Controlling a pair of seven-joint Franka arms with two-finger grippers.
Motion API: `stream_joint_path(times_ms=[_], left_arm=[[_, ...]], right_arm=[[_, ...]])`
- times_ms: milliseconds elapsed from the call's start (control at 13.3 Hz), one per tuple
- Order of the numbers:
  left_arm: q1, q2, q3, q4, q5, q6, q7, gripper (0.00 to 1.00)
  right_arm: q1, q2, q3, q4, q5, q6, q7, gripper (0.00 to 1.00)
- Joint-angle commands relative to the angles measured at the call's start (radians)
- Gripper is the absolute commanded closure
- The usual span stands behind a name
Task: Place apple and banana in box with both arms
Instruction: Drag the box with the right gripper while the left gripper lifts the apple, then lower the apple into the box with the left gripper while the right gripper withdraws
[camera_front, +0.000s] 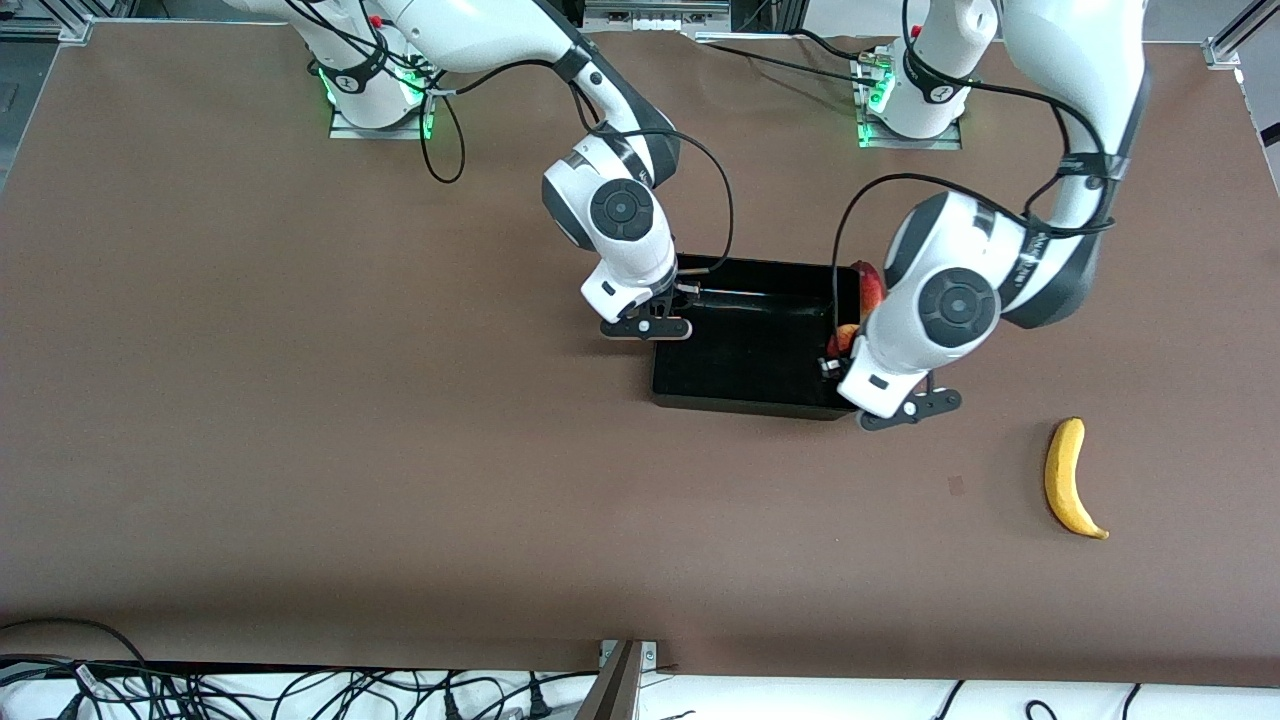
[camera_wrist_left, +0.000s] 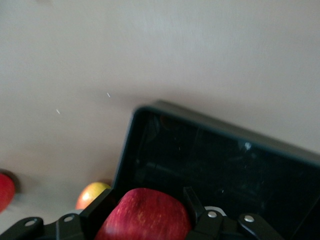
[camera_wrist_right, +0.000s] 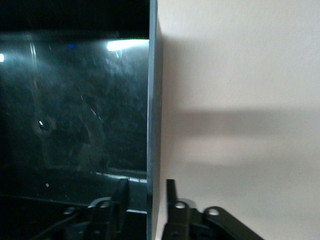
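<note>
gripping the apple (camera_wrist_left: 142, 215) between its jaws, the left gripper (camera_wrist_left: 145, 220) hangs over the box (camera_front: 750, 345) at the end toward the left arm. the right gripper (camera_wrist_right: 147, 200) straddles the box's wall at the other end, jaws parted. the banana (camera_front: 1070, 478) lies on the brown surface (camera_front: 300, 400), nearer the front camera than the box, toward the left arm's end.
</note>
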Motion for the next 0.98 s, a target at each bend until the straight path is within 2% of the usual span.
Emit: stream_joint_path(times_ms=[0,301,527,903], left_arm=[[-0.045,0.03,0.013,-0.02,0.019,0.001,-0.039,1.0],[-0.16,0.062,0.048,-0.042,0.013,0.006,-0.135,1.0],[-0.177,0.061,0.039,-0.075,0.01,0.03,-0.124,1.0],[-0.189,0.061,-0.021,-0.146,-0.023,0.179,-0.119,1.0]], right_arm=[[-0.048,-0.076,-0.019,0.011,0.008,-0.131,-0.044,0.0],[-0.149,-0.222,-0.084,0.011,0.016,-0.389,-0.265,0.0],[-0.159,-0.288,-0.222,0.011,0.017,-0.499,-0.42,0.0],[-0.159,-0.367,-0.455,0.01,0.028,-0.644,-0.56,0.0]])
